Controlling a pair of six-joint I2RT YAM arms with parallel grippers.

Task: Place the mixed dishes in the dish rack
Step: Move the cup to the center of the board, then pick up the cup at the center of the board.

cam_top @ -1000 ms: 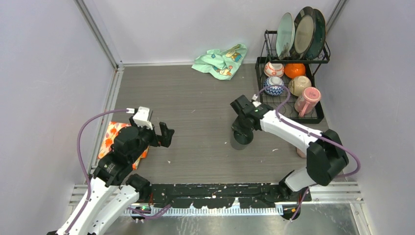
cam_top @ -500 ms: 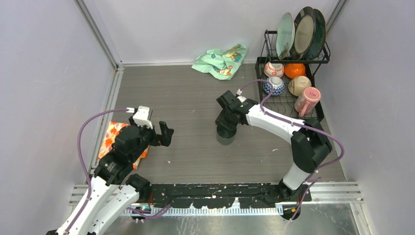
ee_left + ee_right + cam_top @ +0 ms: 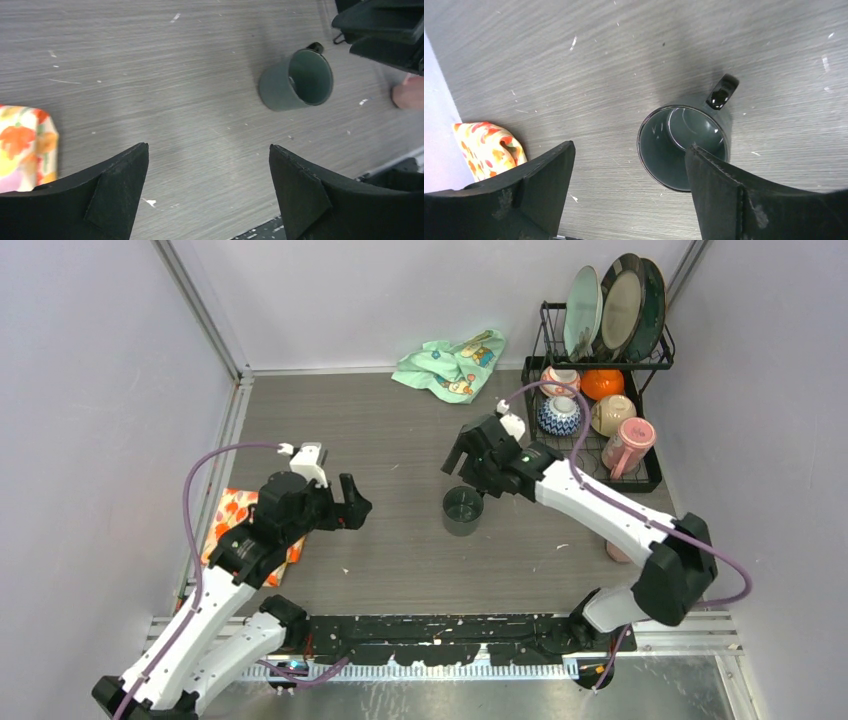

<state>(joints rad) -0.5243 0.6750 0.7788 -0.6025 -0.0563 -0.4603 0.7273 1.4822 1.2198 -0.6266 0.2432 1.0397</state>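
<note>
Sitting upright mid-counter, green cup (image 3: pixel 462 510) is free. Top view: right gripper (image 3: pixel 462 458) spread wide just behind it, clear of it. Left gripper (image 3: pixel 352 508) is spread and empty, toward the left edge. Rack (image 3: pixel 655 478) at far right corner holds plates (image 3: pixel 610 310), bowls (image 3: pixel 560 415), pink cup (image 3: pixel 628 445). Left wrist: jaws apart, cup ahead-right, orange cloth (image 3: pixel 25 145) at left. Right wrist: jaws apart, cup below between them, handle clear of both fingers.

Left arm bent forward, left gripper (image 3: pixel 354 506) spread, empty; right arm stretched inward, right gripper (image 3: pixel 466 468) spread, empty
</note>
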